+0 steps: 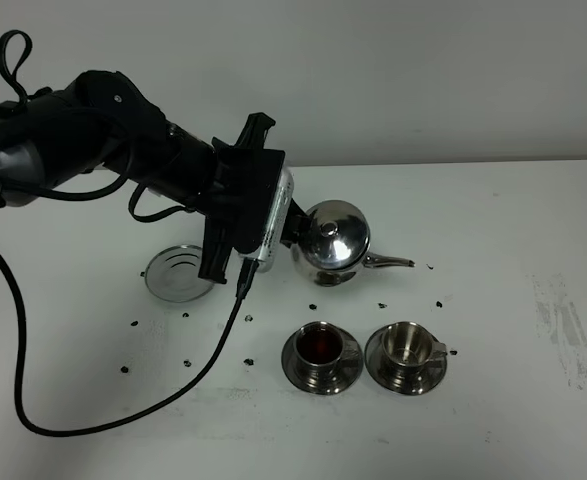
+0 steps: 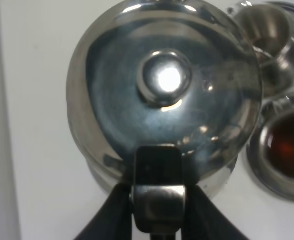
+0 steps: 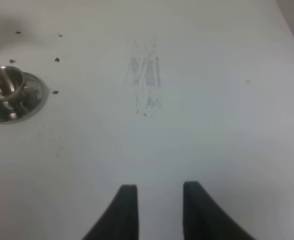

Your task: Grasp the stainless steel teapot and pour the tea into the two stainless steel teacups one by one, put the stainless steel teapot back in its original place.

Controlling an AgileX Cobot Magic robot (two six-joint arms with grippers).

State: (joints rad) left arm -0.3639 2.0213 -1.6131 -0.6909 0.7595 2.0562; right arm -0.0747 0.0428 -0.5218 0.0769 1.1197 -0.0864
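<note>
over on the left, the flat round steel dish (image 1: pixel 178 272) is lying bare on the white tabletop (image 1: pixel 513 230). just right of it, the left pincer (image 1: pixel 291 228) is clamping the loop handle of the stainless steel teapot (image 1: pixel 335 240). the pot is sitting roughly upright behind the cups, spout pointing right; i cannot tell whether its base is touching the tabletop. in front, the left teacup (image 1: pixel 341 349) is holding dark reddish tea (image 1: pixel 320 345), while the right teacup (image 1: pixel 409 343) is looking empty. the right pincer (image 3: pixel 157 192), seen only from its own wrist, is hanging narrowly parted, gripping nothing. to my eye the first pour is done and the second is in hand. the next move is calling for bringing the spout over the right teacup and tipping gently.
</note>
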